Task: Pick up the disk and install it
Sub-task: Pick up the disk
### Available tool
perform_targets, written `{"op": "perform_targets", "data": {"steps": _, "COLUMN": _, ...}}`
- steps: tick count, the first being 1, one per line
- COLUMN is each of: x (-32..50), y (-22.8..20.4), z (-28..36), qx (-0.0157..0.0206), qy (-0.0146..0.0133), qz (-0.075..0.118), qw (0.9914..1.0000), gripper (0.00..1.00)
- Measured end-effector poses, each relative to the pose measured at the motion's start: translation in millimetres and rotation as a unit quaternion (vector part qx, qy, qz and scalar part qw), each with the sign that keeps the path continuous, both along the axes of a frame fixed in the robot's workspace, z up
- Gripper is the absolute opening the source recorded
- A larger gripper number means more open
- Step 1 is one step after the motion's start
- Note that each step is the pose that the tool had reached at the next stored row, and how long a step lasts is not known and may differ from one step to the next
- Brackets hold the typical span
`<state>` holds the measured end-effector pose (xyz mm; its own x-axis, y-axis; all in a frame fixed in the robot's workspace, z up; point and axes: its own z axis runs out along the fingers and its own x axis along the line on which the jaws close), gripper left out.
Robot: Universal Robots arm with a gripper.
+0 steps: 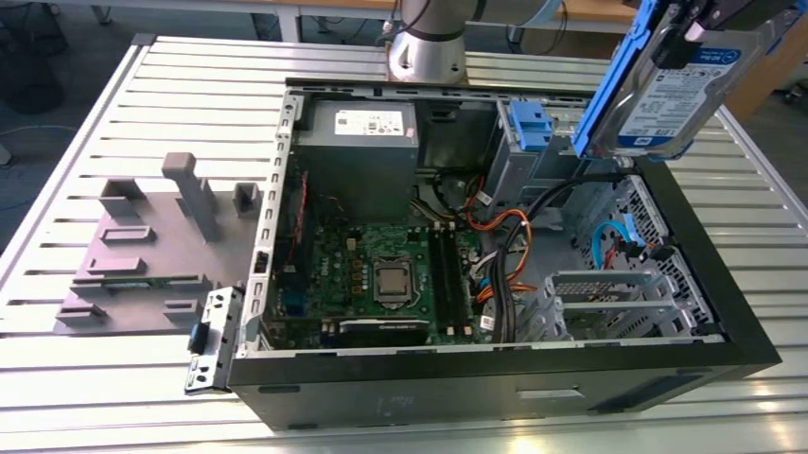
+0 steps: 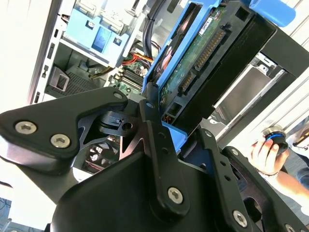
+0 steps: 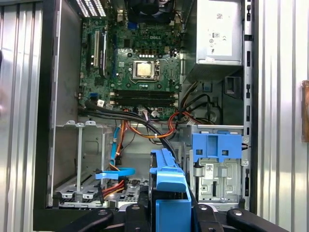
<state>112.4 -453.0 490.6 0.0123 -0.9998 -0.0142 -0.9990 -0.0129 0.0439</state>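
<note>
Black metal fingers (image 2: 157, 140) of the gripper (image 2: 177, 118) are clenching the disk (image 2: 207, 63), 1 finger on each side of it, in the second wrist view. The disk is being seen edge-on there, with its blue carrier along 1 side and its green circuit board and connector strip showing, and it is reaching out well past the fingertips. In the exterior view the gripper (image 1: 707, 28) is holding the disk (image 1: 669, 85) in the air, standing on edge and slightly tilted, its white-and-blue label facing the camera, over the far corner of the open computer case (image 1: 505, 378) on the exterior view's right. Just beside it, lower down, a blue bracket (image 1: 528, 123) is sitting on the grey drive bay (image 1: 505, 175). In the first wrist view the carrier's blue edge (image 3: 169, 186) is lying near that bracket (image 3: 216, 145). Orange and black cables (image 3: 159, 130) are running past the bay toward the green motherboard (image 3: 142, 72), and the grey power supply (image 3: 217, 34) is sitting beside it. The case is lying on a slatted metal table (image 1: 127, 95), with a grey fixture (image 1: 151, 246) resting right beside it on the exterior view's left. A person's hand (image 2: 265, 157) is gripping a small round object in the second wrist view.
</note>
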Motion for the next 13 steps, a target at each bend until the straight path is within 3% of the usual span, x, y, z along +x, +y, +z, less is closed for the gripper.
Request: {"op": "perform_targets", "data": {"steps": 13, "x": 0.0, "y": -2.5, "z": 0.0, "qx": 0.0, "qy": 0.0, "qz": 0.0, "qw": 1.0, "gripper": 0.36}}
